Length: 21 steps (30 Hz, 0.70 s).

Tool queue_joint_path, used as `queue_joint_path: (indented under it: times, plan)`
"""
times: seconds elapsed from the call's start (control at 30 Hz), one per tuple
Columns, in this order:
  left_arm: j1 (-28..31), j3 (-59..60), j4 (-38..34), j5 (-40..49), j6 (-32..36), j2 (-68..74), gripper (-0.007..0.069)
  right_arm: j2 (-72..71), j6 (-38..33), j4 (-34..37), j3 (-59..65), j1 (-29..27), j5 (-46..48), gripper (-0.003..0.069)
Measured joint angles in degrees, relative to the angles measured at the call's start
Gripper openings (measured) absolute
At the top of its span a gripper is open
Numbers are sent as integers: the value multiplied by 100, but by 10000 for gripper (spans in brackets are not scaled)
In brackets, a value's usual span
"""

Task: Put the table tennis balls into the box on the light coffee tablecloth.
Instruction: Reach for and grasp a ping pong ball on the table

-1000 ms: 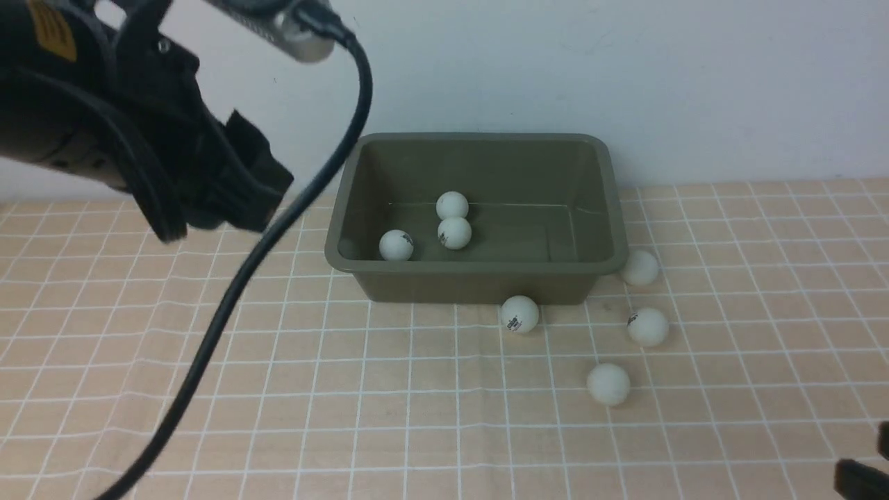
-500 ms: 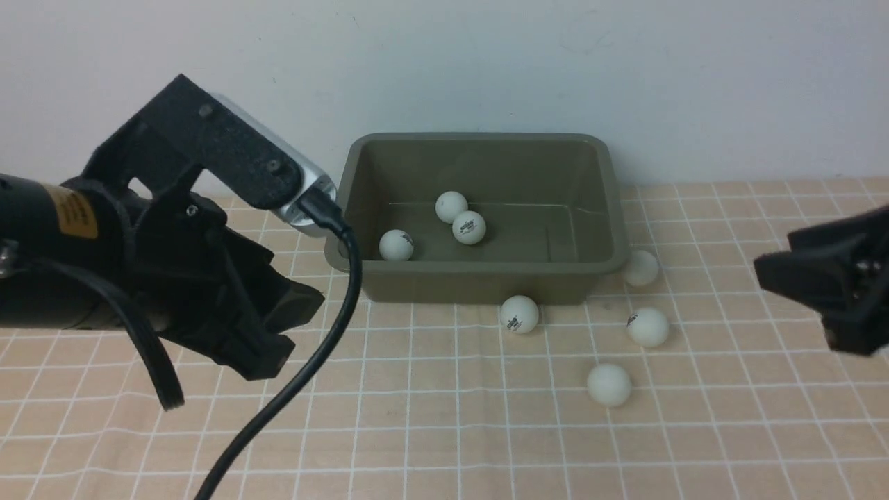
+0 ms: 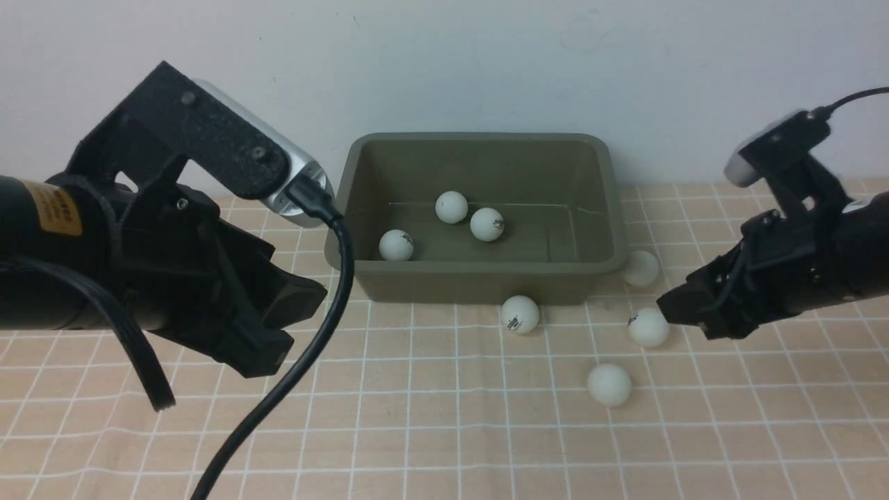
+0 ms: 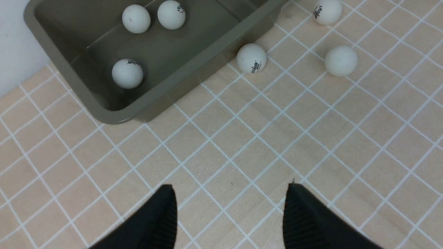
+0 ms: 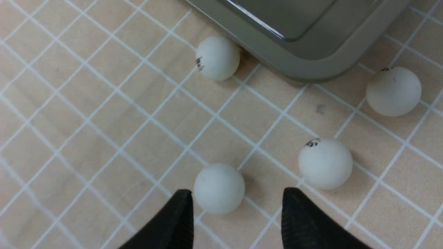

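The olive-green box (image 3: pixel 479 281) stands at the back of the light coffee tablecloth (image 3: pixel 430 417). Three table tennis balls lie inside it (image 3: pixel 396 245) (image 3: pixel 451 207) (image 3: pixel 487 224). Several more lie on the cloth: one against the front wall (image 3: pixel 519 314), one by the right corner (image 3: pixel 640 267), a marked ball (image 3: pixel 648 327) and a plain ball (image 3: pixel 609 384). My right gripper (image 3: pixel 677 314) hovers just right of the marked ball. It is open (image 5: pixel 237 193), with the plain ball (image 5: pixel 218 188) just ahead of its jaws. My left gripper (image 3: pixel 292 326) hangs open (image 4: pixel 230 188) over bare cloth, left of the box.
A pale wall rises directly behind the box. A thick black cable (image 3: pixel 305 361) droops from the left wrist camera down across the cloth in the front view. The balls on the cloth lie close together near the box's right front corner.
The right arm swung in from the lower right edge to just beside the marked ball. The left arm dropped lower and settled. One ball inside the box rolled rightward.
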Motion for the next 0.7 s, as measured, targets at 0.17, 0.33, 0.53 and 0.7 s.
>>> queue_joint_path:
  times: [0.17,0.33,0.53,0.7]
  plan:
    - [0,5,-43,9,0,0,340,444,611,0,-433,-100,-349,359]
    - [0,5,-192,11,0,0,340,960,890,-2,-1188,-246,180,362]
    - [0,5,-238,16,0,0,340,1424,923,-537,-1457,-246,358,362]
    - [0,5,-245,16,0,0,340,1765,1051,-1128,-1463,-246,328,362]
